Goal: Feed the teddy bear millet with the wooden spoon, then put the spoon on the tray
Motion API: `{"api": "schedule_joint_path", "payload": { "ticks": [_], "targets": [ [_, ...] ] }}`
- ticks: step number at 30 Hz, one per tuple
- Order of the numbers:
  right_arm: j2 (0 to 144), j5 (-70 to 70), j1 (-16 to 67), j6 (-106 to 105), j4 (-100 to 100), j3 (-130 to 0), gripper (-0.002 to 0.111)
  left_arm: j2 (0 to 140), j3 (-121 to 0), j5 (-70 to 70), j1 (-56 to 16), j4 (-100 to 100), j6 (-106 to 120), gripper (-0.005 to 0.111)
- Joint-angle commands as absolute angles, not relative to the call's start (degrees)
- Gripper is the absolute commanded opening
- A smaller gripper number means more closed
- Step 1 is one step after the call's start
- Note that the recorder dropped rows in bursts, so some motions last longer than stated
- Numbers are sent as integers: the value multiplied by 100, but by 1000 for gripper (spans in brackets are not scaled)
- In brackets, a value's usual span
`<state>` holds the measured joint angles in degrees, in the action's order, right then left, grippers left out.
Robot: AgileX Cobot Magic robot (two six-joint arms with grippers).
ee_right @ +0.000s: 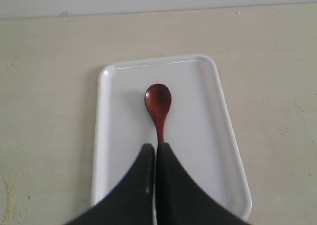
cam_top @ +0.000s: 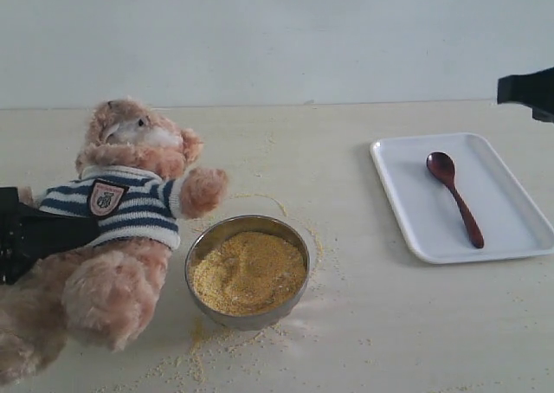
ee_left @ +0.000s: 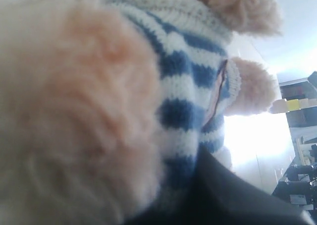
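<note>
Feeding apparently done: wooden spoon (cam_top: 454,196) lies on tray (cam_top: 519,237) at tabletop's right edge; right gripper (ee_right: 156,146) pinched empty, left gripper (cam_top: 82,228) clamps teddy bear (cam_top: 130,194), release likely next

Just a plain white wall (cam_top: 277,29) behind a pale cream table (cam_top: 450,324). Left wrist view catches bright glare and cluttered shelving (ee_left: 299,113)

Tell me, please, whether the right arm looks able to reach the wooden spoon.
Probably yes: the wooden spoon lies alone on the tray, uncovered, and the right end effector hangs above it, though shut, so it must open first.
</note>
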<state>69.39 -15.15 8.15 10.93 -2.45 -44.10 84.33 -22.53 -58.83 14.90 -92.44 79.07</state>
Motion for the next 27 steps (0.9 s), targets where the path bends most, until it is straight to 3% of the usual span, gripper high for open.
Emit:
{"api": "schedule_joint_path", "payload": {
  "ticks": [1, 15, 27],
  "targets": [
    [5848, -534, 790, 1295, -265, -3231, 0, 8439, -2428, -6074, 1480, -9345, 7958, 5],
    [2915, -600, 790, 1602, -225, -633, 0, 8439, -2535, -5775, 1480, -9525, 7999, 5],
    [347, -1144, 790, 1610, -215, -549, 0, 8439, -2535, -5677, 1480, -9551, 8068, 5]
  ]
}}
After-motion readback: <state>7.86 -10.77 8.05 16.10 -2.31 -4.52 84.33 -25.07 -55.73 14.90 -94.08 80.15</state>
